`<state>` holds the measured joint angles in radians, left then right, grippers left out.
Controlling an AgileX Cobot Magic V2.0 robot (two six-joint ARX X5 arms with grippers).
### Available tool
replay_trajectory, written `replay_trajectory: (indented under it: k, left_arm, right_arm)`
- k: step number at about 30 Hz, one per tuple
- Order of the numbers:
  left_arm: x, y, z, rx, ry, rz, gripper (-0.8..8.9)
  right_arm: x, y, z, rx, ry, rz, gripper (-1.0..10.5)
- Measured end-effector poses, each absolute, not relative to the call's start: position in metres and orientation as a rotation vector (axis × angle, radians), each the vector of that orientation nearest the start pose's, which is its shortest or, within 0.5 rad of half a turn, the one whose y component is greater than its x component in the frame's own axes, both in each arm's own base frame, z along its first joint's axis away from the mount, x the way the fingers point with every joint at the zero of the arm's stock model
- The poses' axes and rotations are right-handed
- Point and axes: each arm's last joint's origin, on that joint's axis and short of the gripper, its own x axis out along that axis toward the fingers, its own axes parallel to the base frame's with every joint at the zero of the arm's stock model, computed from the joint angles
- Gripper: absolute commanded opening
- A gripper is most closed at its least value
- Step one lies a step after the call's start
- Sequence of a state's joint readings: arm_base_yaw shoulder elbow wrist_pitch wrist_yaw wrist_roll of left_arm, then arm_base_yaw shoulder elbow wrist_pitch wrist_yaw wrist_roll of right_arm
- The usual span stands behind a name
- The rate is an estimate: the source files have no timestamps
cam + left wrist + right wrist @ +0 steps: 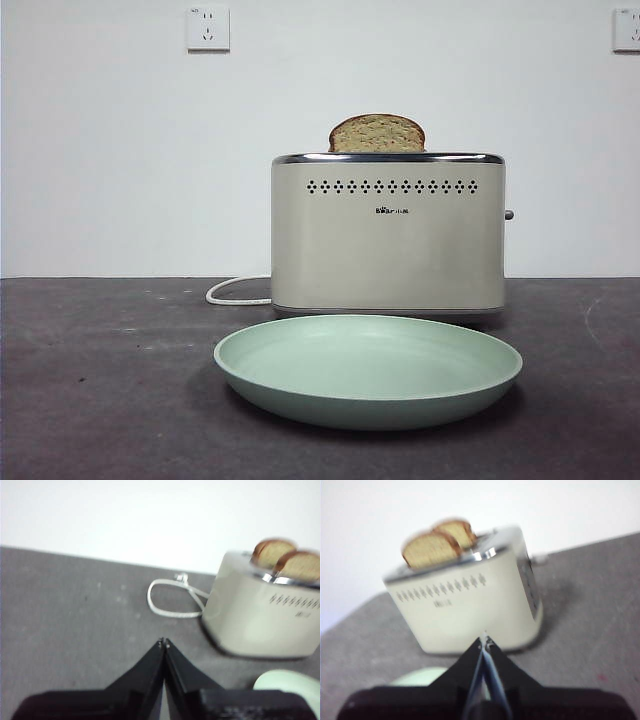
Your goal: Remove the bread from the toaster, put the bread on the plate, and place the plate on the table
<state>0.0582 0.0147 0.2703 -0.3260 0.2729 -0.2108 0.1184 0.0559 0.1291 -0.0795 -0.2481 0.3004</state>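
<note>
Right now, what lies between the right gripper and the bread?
In the right wrist view, the right gripper, fingers shut, faces the toaster; its cream wall lies between. The bread stands in the slot above. Nothing else intervenes.

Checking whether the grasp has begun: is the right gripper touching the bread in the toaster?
Apart. The right wrist view shows the right gripper shut, with the toaster front between its tips and the bread above.

left gripper (163, 642): jaws closed tip to tip, empty
right gripper (484, 641): jaws pressed together, empty, tilted
</note>
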Motion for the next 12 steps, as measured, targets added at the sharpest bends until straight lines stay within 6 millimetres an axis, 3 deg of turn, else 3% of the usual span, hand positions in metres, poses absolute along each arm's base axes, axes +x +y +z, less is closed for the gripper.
replay_trajectory:
  k: [4, 12]
  left_arm:
    - [0.064, -0.005, 0.250, -0.218, 0.068, -0.254, -0.07]
    - [0.056, -0.010, 0.297, -0.237, 0.167, -0.407, -0.07]
  right_arm:
    - [0.090, 0.020, 0.222, 0.315, 0.088, 0.446, -0.1]
    - [0.094, 0.024, 0.288, 0.271, 0.309, 0.557, -0.1]
